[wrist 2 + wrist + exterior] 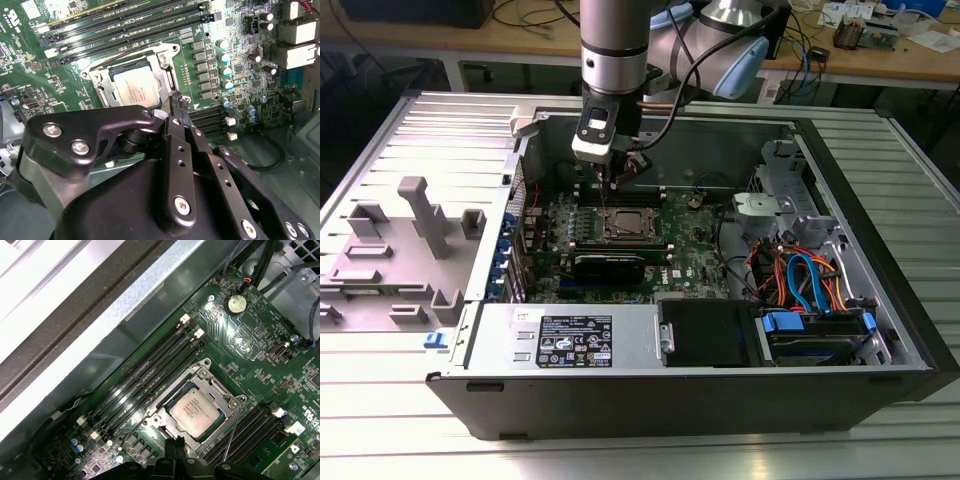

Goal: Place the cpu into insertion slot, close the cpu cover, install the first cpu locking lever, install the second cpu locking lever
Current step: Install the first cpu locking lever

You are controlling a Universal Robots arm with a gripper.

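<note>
The cpu [196, 411] lies flat in the insertion slot [625, 225], its silver top [135, 86] showing through the cut-out of the cpu cover [212, 386]. The cover [167, 75] lies down over the chip's edges. A thin wire locking lever [231, 432] slants away from one side of the socket. Another wire lever [127, 51] runs along the side by the memory slots. My gripper [179, 102] hangs just above the socket's edge, shut with nothing between its fingers; it also shows in the exterior view [605, 185] and the first wrist view [175, 444].
The green motherboard [690, 255] sits inside an open computer case [860, 260]. Long black memory slots [150, 372] flank the socket. Cables and a drive cage [810, 280] fill the exterior view's right. A grey fixture [420, 215] stands on the exterior view's left.
</note>
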